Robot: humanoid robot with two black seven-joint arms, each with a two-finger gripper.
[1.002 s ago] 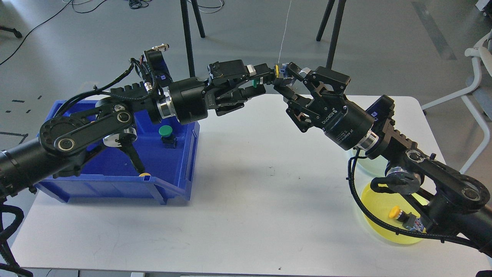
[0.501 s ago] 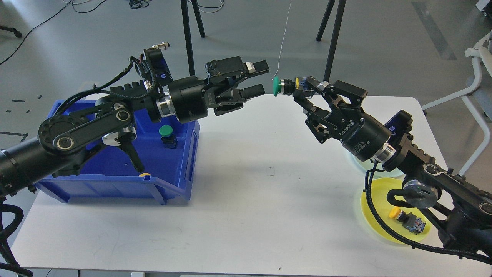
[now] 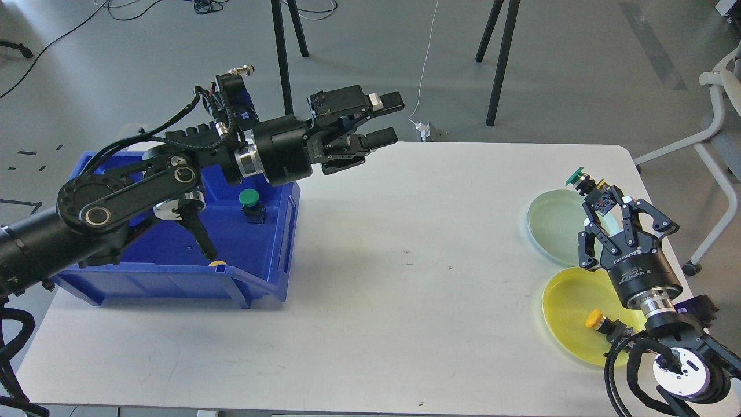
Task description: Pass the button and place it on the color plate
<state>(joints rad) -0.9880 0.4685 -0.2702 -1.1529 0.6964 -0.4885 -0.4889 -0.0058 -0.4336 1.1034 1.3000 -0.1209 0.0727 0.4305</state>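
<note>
My right gripper (image 3: pixel 602 204) is shut on a green-capped button (image 3: pixel 581 178) and holds it above the far edge of the pale green plate (image 3: pixel 550 223) at the table's right. My left gripper (image 3: pixel 389 120) is open and empty, held high over the table's back edge, right of the blue bin (image 3: pixel 173 272). A second green button (image 3: pixel 250 200) stands in the bin. A yellow button (image 3: pixel 599 322) lies on the yellow plate (image 3: pixel 570 301) near the front right, partly hidden by my right arm.
A small yellow piece (image 3: pixel 218 263) shows at the bin's front wall. Black stand legs (image 3: pixel 282 52) rise behind the table. A white chair (image 3: pixel 721 150) stands off the right edge.
My right gripper carried the green button from my left gripper at the middle back to the right, down over the pale green plate. My left gripper opened and stayed in place.
</note>
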